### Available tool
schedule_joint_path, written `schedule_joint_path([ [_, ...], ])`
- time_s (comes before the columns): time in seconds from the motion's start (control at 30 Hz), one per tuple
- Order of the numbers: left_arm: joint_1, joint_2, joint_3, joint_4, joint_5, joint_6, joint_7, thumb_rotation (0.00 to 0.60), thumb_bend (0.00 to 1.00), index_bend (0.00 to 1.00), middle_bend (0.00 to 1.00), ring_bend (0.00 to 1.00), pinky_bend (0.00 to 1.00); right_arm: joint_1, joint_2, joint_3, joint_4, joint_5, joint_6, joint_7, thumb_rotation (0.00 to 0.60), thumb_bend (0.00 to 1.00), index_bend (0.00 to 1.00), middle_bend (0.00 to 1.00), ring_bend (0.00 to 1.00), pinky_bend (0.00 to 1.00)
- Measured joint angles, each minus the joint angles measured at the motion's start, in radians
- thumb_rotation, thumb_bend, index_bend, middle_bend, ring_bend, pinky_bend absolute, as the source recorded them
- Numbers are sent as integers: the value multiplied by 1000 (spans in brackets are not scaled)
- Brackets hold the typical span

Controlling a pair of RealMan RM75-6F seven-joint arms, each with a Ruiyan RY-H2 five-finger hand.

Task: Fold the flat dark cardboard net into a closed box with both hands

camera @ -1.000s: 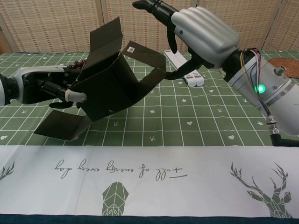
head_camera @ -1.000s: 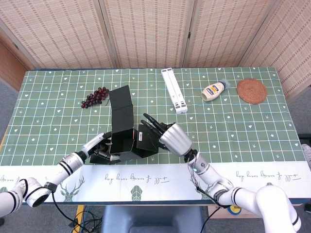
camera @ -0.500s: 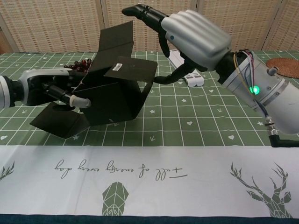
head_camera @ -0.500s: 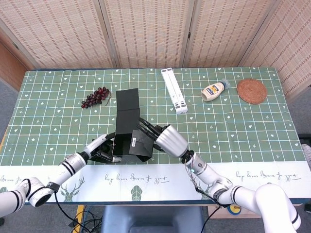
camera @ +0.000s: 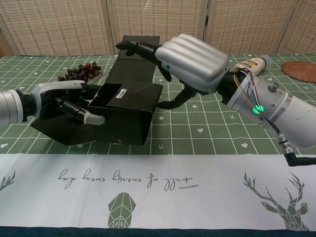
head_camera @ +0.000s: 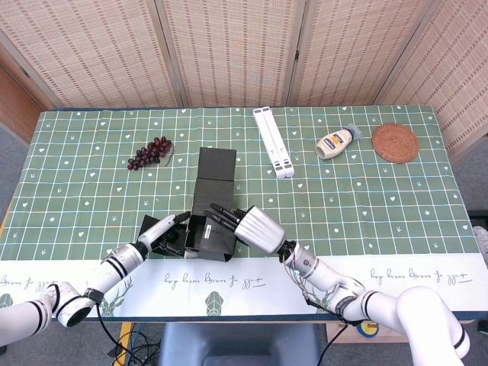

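The dark cardboard box (head_camera: 207, 225) (camera: 127, 114) lies half folded on the table near the front edge, with one long flap (head_camera: 216, 164) (camera: 136, 64) stretching away to the back. My left hand (head_camera: 164, 232) (camera: 66, 101) grips the box's left wall, thumb on the outside. My right hand (head_camera: 255, 227) (camera: 190, 61) reaches over the box from the right. Its fingers (camera: 140, 48) lie stretched over the top panel and its thumb sits by the right wall. Another flap (camera: 59, 131) lies flat under my left hand.
A bunch of dark grapes (head_camera: 150, 152) (camera: 79, 72) lies behind the box to the left. A white folded stand (head_camera: 274, 142), a mayonnaise bottle (head_camera: 336, 141) (camera: 253, 62) and a woven coaster (head_camera: 395, 142) (camera: 301, 70) stand at the back right. A white printed runner (camera: 158, 187) covers the front edge.
The box has come down from a steep tilt to lie lower and flatter. My right hand moved left and down over its top panel. The left hand followed to the right.
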State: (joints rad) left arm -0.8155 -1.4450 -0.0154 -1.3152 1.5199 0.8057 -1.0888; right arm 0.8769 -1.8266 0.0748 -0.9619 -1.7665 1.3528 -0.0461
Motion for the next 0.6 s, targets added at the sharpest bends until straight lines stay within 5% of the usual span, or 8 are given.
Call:
schedule_joint_path([
  [0.6, 6, -103, 12, 85, -8, -11, 110, 600, 112, 186, 191, 551, 900, 42, -25, -60, 46, -30, -111, 1, 600, 220, 176, 258, 669, 1000],
])
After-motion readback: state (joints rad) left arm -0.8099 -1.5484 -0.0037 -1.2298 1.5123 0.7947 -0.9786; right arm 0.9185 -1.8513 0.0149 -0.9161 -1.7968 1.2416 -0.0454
